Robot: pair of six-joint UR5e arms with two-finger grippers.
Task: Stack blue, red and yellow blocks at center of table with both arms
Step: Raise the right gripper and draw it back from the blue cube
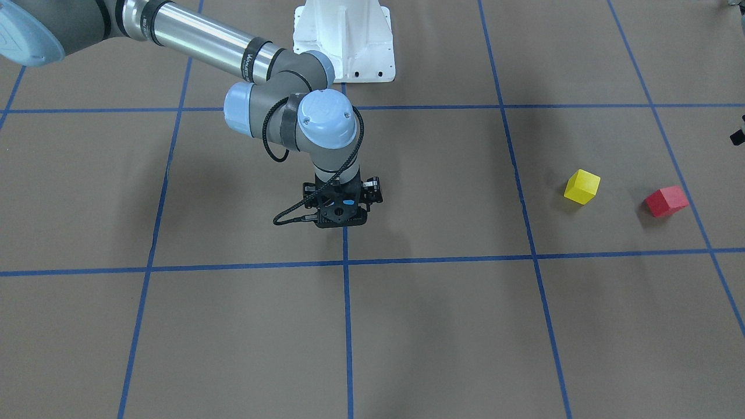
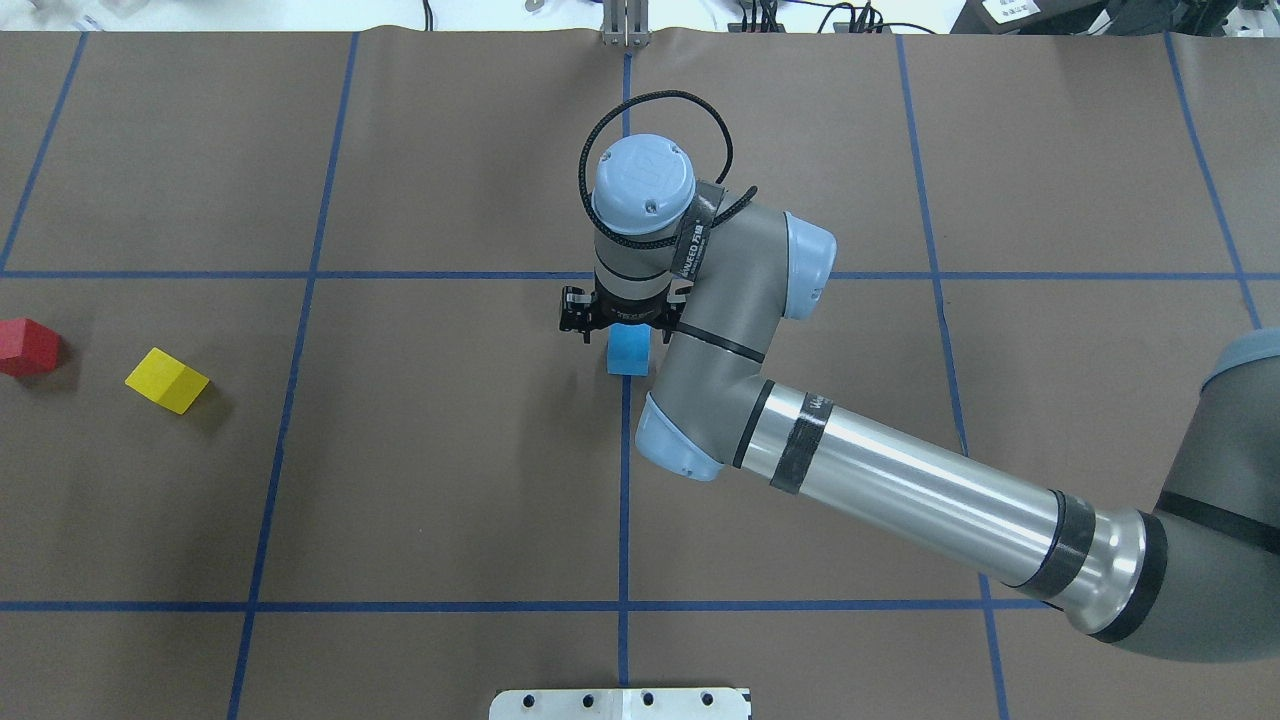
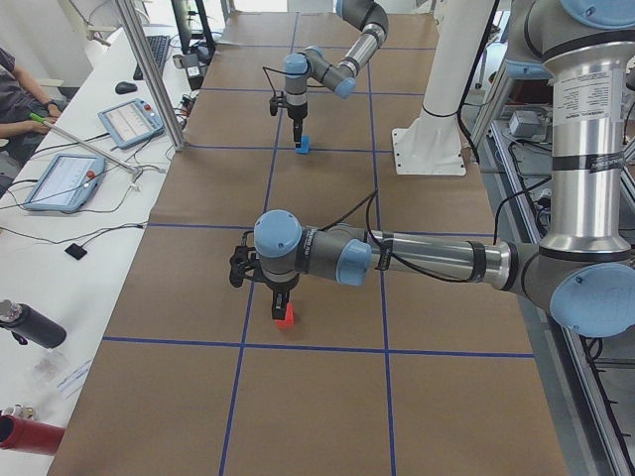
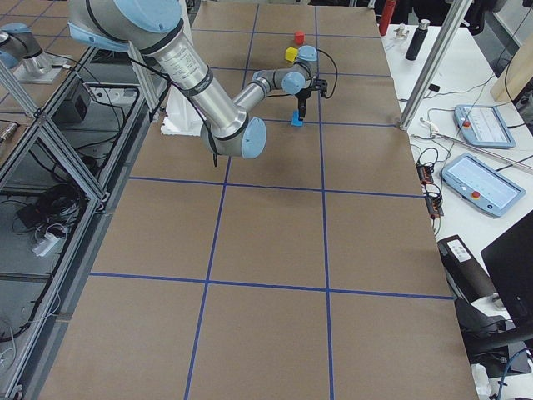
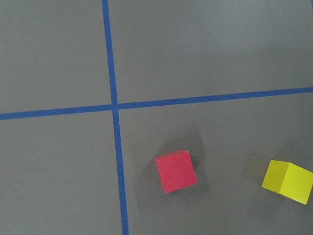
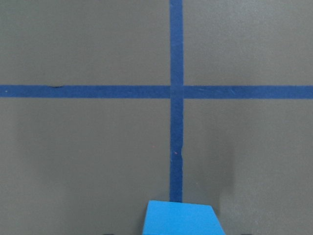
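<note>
Points right end effector [image 2: 622, 328] straight down onto blue block [image 2: 628, 352] on counter [image 2: 450, 480] centre line; jaws open, not gripping. Wrist vertical, forearm stretched back low. Red [image 1: 666, 201] and yellow [image 1: 582, 186] side by side, well apart from blue.

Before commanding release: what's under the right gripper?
The blue block, over a tape line on the table. The right gripper's jaws are open, so it is not gripping the block.

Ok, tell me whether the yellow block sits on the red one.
No: the yellow block lies on the table, apart from the red block.
</note>
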